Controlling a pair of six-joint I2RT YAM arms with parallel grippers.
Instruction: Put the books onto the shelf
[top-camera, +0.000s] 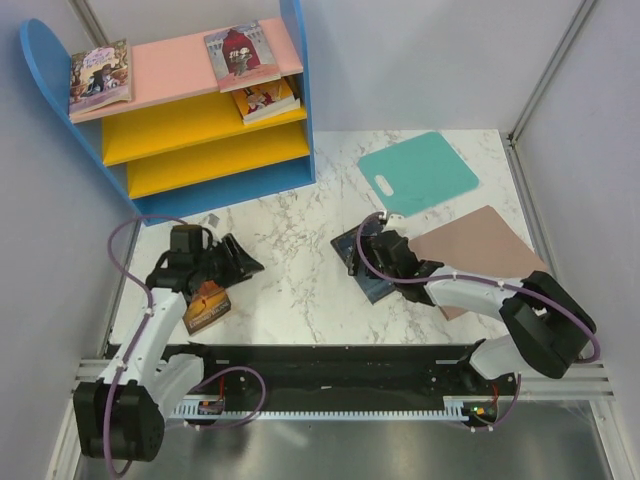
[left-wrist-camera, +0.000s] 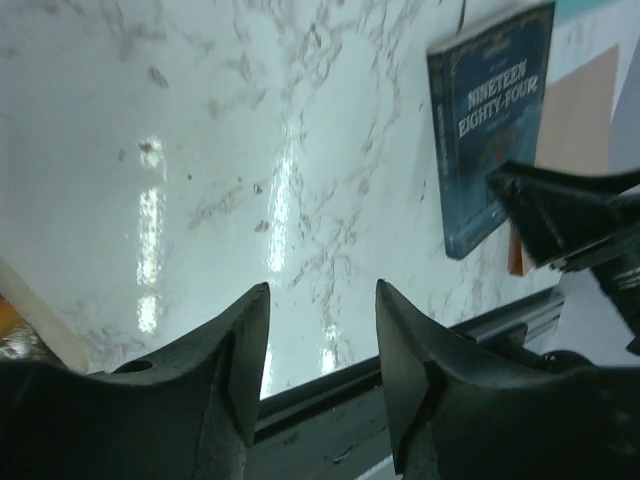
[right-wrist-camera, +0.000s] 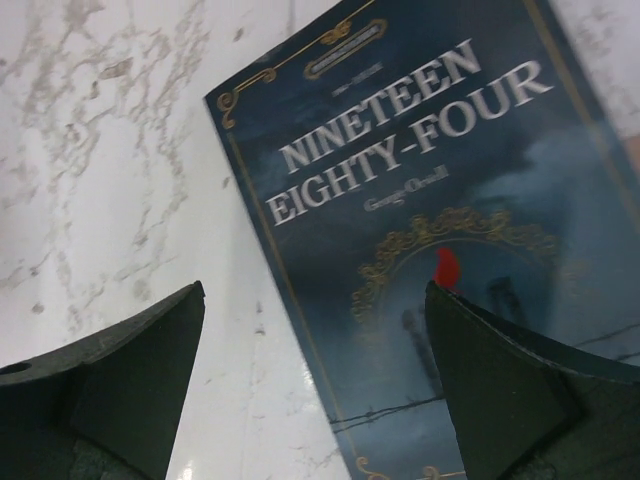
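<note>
Navy book (right-wrist-camera: 430, 250), bottom edge off-frame

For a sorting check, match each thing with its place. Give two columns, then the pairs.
1 Nineteen Eighty-Four book
2 teal mat
3 orange-brown book
4 purple book

A on the pink top board
B near the left arm
C under the right gripper
D far side of the table, right of the shelf

Pairs: 1-C, 2-D, 3-B, 4-A
</note>
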